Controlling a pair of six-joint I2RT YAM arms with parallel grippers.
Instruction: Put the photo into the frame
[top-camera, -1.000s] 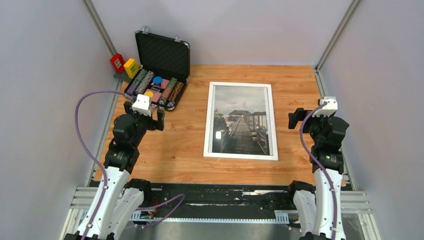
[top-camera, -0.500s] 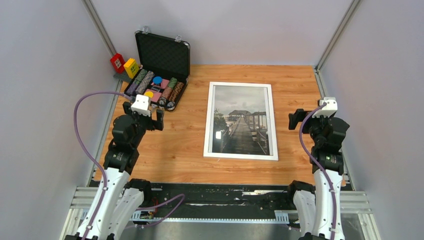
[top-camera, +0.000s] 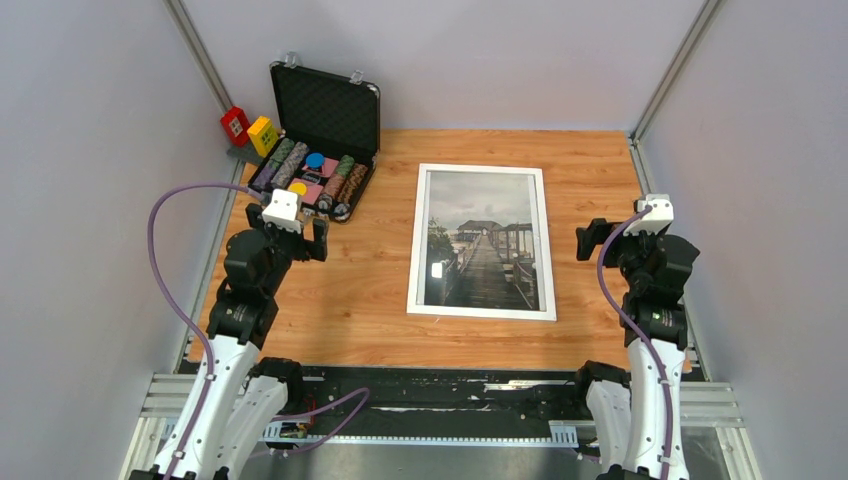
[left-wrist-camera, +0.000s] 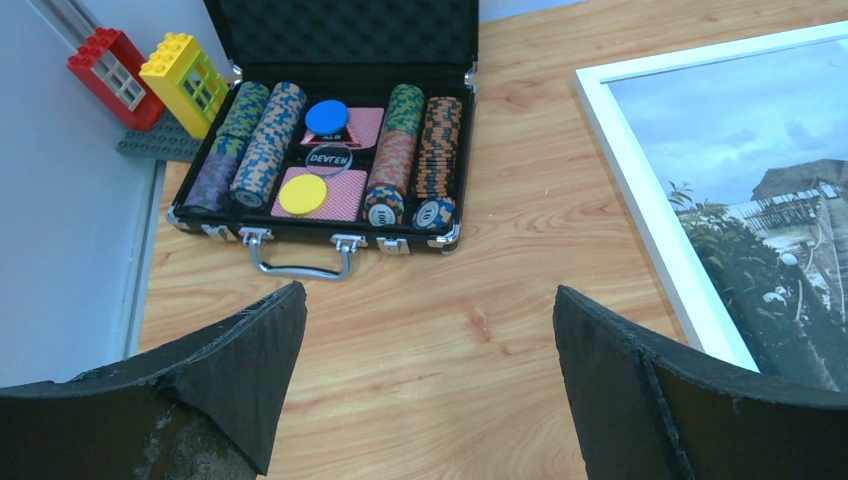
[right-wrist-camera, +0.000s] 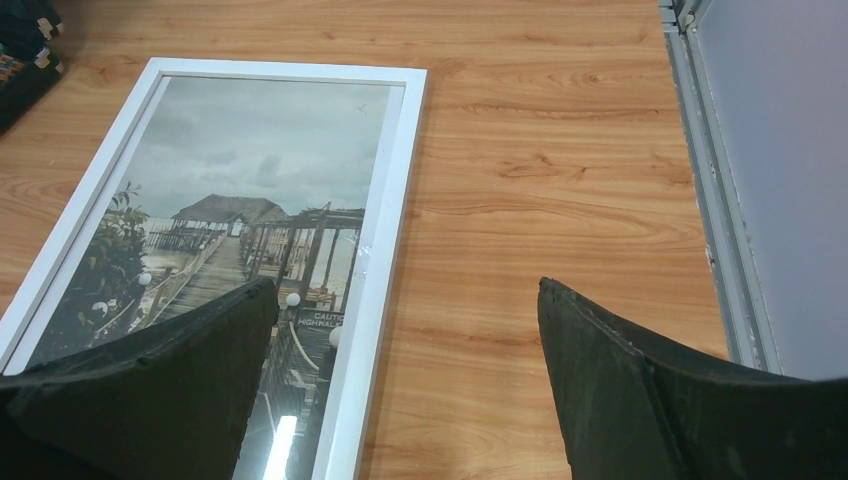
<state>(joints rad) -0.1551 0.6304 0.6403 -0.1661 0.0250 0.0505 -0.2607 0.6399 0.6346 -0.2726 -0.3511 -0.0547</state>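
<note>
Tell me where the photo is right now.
Top view: the photo lies flat on the table, slightly right of centre, with the open black chip case to its left at the far corner.

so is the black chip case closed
No, the black case sits with its lid raised, rows of poker chips showing inside.

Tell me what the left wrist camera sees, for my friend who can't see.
An open black case of poker chips sits on a wooden table, seen between the left gripper's wide-open fingers. At the right edge lies a white frame holding a pier photo; red and yellow toy bricks stand at top left.
</note>
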